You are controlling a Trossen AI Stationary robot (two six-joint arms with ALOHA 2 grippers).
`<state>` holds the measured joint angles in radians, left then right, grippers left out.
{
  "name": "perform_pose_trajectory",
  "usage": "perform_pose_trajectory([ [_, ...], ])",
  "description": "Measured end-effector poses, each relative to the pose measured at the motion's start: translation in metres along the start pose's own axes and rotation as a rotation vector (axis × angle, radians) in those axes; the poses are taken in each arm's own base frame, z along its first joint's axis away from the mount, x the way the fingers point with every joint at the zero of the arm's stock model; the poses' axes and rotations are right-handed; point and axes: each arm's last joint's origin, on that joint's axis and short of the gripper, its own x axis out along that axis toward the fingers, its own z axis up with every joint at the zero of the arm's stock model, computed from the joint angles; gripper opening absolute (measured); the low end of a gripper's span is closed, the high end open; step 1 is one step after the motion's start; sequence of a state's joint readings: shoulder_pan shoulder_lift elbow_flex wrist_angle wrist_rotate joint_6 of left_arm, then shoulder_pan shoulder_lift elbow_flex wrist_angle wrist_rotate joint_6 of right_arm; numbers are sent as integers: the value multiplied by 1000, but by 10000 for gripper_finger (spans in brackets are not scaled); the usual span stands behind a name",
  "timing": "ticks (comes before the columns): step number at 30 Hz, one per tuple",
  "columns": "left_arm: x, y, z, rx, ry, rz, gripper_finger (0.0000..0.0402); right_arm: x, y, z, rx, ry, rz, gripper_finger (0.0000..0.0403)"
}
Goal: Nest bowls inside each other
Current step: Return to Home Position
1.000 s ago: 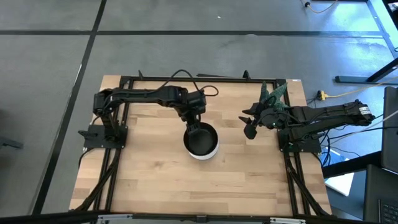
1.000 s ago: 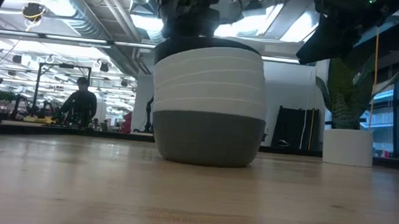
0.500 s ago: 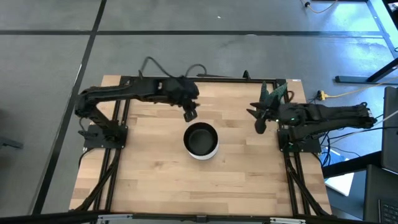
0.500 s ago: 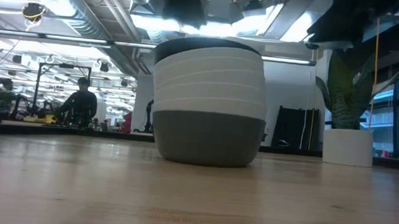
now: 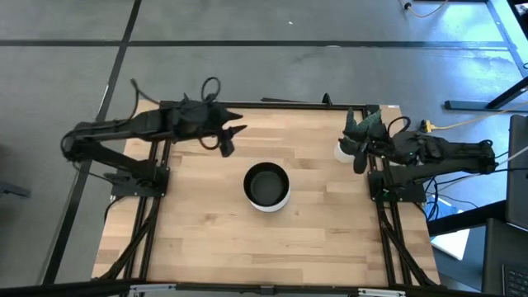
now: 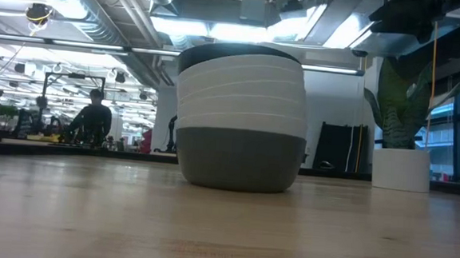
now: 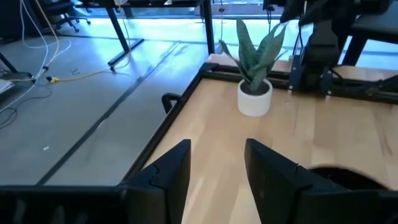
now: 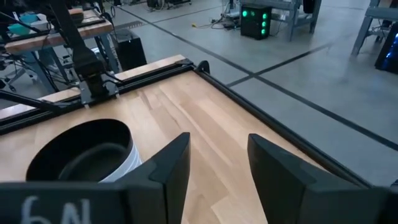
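The bowls stand nested in one stack (image 5: 266, 186) at the table's middle, the lowest bowl resting on the wood. The low view shows the stack (image 6: 241, 118) with a dark grey bowl lowest, white rims above it and a black rim on top. My left gripper (image 5: 226, 147) hangs open over the table, to the far left of the stack; in the left wrist view my left gripper (image 7: 217, 171) has bare wood between its fingers. My right gripper (image 5: 357, 162) is open near the right edge, and my right gripper (image 8: 217, 168) faces the stack (image 8: 87, 152).
A small white pot with a spiky green plant (image 5: 345, 150) stands near the far right corner, close to my right gripper; the pot (image 6: 401, 169) also shows in the low view. A black frame (image 5: 272, 103) runs along the table's edges. People and benches show in the room beyond.
My left gripper has drawn back from above the stack's far rim, moving up and toward the table's far left. My right gripper has pulled back toward the right edge, beside the plant. The stack has stayed where it was.
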<state>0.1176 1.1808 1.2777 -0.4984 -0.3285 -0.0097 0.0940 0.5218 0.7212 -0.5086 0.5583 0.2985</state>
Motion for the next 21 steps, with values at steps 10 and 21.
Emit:
perform_pose_trajectory([
  [10, -31, 11, -61, -77, -124, -3, 147, -1, -1, 0, -62, -5, 1, 162],
  [21, -48, 18, -101, -125, -179, 3, 145, 1, -5, -11, -115, -21, -100, 162],
])
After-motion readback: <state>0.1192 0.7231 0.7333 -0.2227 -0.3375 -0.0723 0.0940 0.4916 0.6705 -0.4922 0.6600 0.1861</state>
